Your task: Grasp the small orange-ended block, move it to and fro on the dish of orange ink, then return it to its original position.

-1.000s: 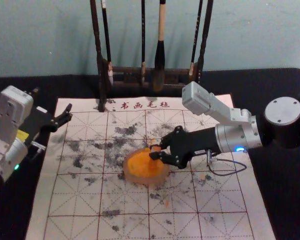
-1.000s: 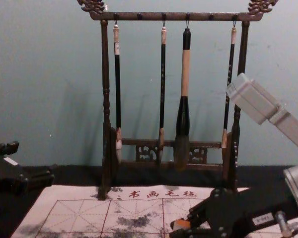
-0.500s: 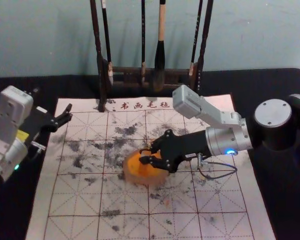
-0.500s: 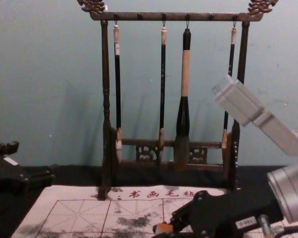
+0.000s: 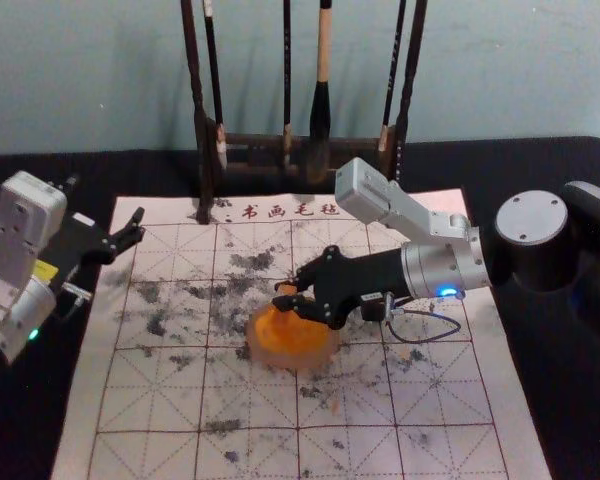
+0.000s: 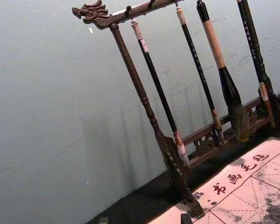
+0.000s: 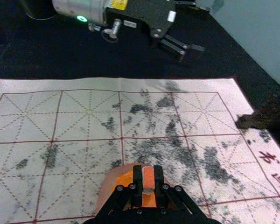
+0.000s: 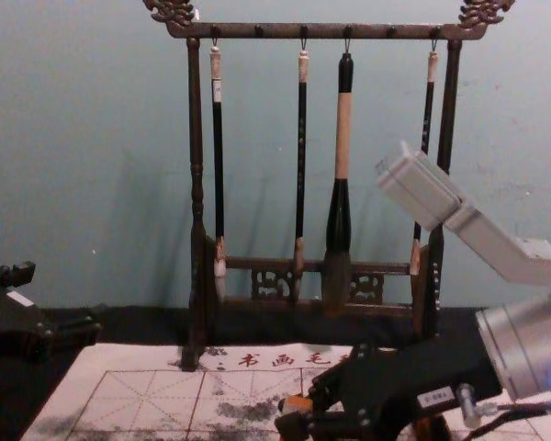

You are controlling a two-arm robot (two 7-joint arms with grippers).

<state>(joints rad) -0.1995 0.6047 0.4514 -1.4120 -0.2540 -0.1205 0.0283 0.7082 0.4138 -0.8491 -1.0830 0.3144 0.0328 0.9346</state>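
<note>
My right gripper (image 5: 283, 295) is over the far-left part of the dish (image 5: 324, 354) of orange ink (image 5: 288, 332). Held between its fingertips is the small orange-ended block (image 5: 286, 288). The right wrist view has the gripper (image 7: 148, 181) shut on the block (image 7: 148, 179), its orange face showing, with the dish (image 7: 108, 185) behind; contact with the ink cannot be told. In the chest view the block's orange end (image 8: 297, 403) pokes out of the fingers. Parked at the far left, my left gripper (image 5: 138, 226) is open, with empty fingertips (image 6: 185, 218) in its wrist view.
A wooden rack (image 8: 196, 184) with several hanging brushes stands at the mat's back edge. The gridded, ink-stained mat (image 5: 180, 400) lies under the dish. A small dark object (image 5: 374, 308) sits just under the right gripper's body, right of the dish.
My right gripper has moved left, and slightly away from the robot at the end, carrying the block across the dish. The dish and the left arm have stayed put.
</note>
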